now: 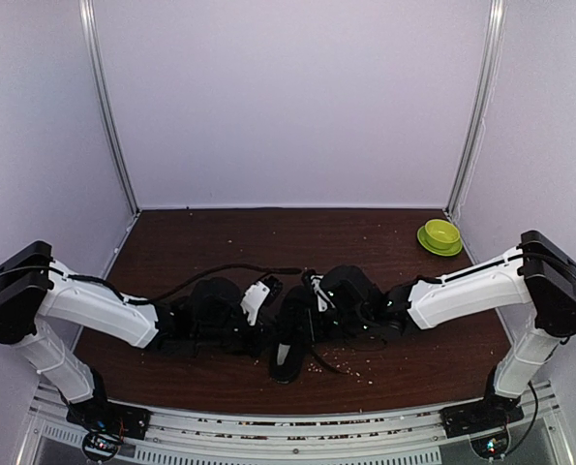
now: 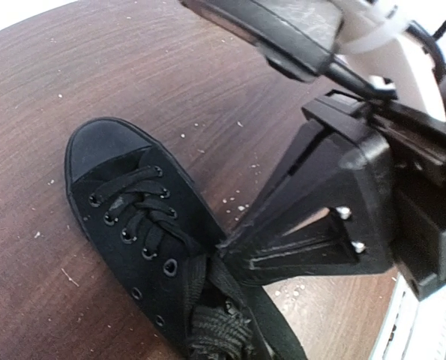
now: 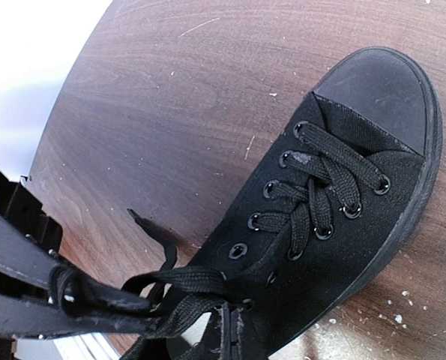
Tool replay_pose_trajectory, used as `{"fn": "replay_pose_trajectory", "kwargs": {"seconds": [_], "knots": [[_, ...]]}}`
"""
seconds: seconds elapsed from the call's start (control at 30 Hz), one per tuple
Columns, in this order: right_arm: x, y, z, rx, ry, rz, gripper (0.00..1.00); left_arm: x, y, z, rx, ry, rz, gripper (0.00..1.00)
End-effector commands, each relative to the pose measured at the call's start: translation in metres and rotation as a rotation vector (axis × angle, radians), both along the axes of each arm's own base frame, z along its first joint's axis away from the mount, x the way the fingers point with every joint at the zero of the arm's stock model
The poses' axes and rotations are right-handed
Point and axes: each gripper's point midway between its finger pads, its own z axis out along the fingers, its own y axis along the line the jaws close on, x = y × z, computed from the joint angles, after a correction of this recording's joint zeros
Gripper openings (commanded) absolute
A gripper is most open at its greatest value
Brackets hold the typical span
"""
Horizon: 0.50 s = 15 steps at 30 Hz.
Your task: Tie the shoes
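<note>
Black low-top sneaker (image 1: pixel 292 334), upright on table, laces (image 3: pixel 312 195) untied

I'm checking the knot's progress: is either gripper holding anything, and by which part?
The left gripper pinches a lace near the sneaker's top eyelets. The right gripper clamps the other lace along its free length.

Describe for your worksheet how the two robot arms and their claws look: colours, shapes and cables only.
Both arms have white shells with boxy black joint housings and black bases. A black cable trails from the left arm. The left claw and right claw are angular black plastic; silver screws show on the left one.
</note>
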Motion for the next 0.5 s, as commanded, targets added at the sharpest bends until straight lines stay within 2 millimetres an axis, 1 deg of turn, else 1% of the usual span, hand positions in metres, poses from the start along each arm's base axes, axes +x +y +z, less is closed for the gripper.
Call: {"fn": "replay_pose_trajectory", "kwargs": {"seconds": [0.0,0.17,0.27,0.4,0.47], "knots": [[0.006,-0.001,-0.004,-0.017,-0.003,-0.028,0.00,-0.012,-0.005,0.009,-0.033,-0.015,-0.053,0.09],[0.006,-0.001,-0.005,-0.019,0.001,-0.028,0.00,-0.025,-0.004,-0.001,0.003,-0.002,-0.097,0.16],[0.005,-0.001,-0.006,-0.017,0.003,-0.026,0.00,-0.033,-0.001,-0.006,0.029,0.005,-0.121,0.24],[0.004,0.000,-0.004,-0.005,0.003,-0.017,0.00,-0.043,0.008,-0.012,0.061,0.018,-0.134,0.33],[0.004,0.002,-0.003,-0.001,0.001,-0.012,0.00,-0.046,0.016,-0.009,0.058,0.012,-0.123,0.38]]}}
